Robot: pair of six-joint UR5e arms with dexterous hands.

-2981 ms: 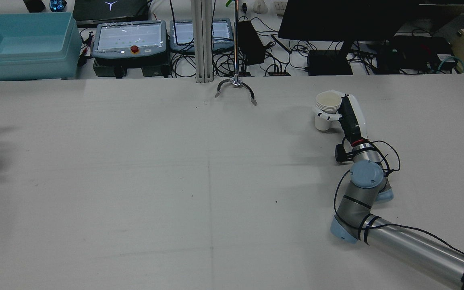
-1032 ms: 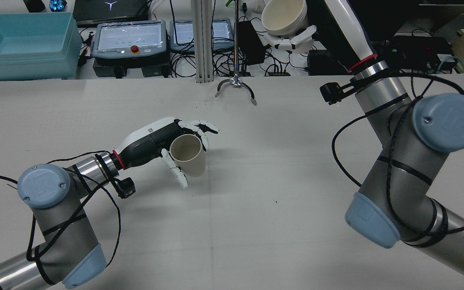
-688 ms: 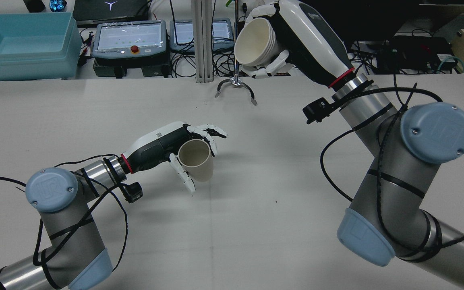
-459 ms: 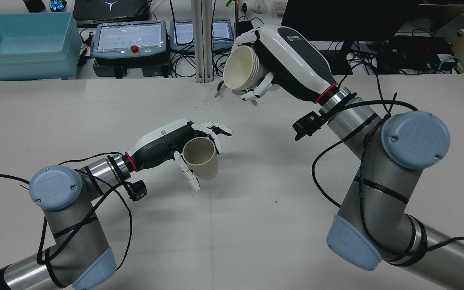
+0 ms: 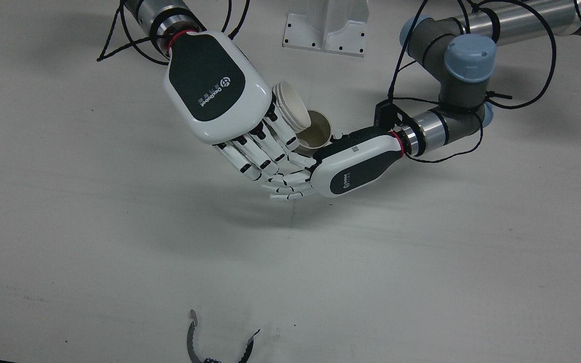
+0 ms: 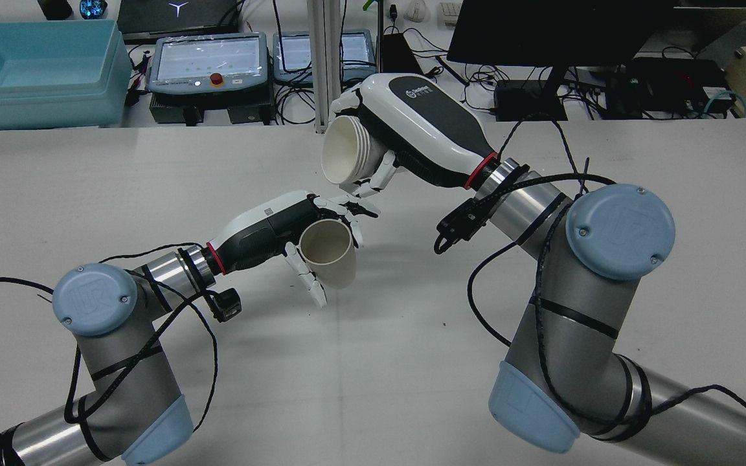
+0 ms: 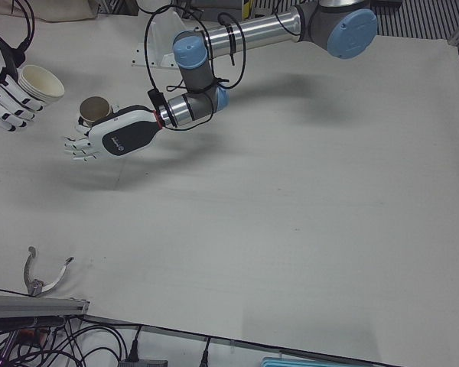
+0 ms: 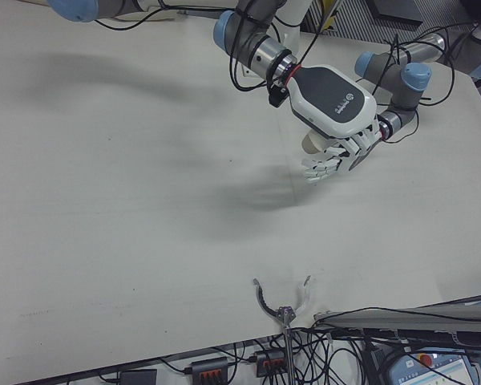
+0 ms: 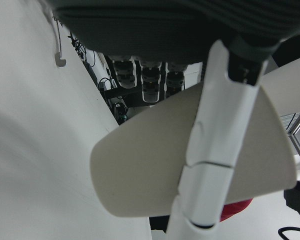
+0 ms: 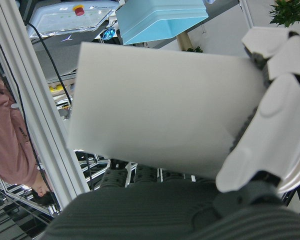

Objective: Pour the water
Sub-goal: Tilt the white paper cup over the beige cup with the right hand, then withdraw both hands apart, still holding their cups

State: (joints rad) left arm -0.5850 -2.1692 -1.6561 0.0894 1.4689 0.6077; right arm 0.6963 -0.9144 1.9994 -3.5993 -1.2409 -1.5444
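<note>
Since 0.5 s ago, the right hand has descended leftward, grasping its stacked cups, tilted mouth-down just above the left hand. Left hand grasps the single cup, upright above the table, rims close together.

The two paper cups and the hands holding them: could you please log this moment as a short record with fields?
left hand: shut on single paper cup
single cup pose: held above the table, mouth open toward the rear camera
right hand: shut on stacked paper cups
stack pose: tilted, mouth toward the left hand's side
relative height: stack higher than the single cup
water: none visible in any view
</note>
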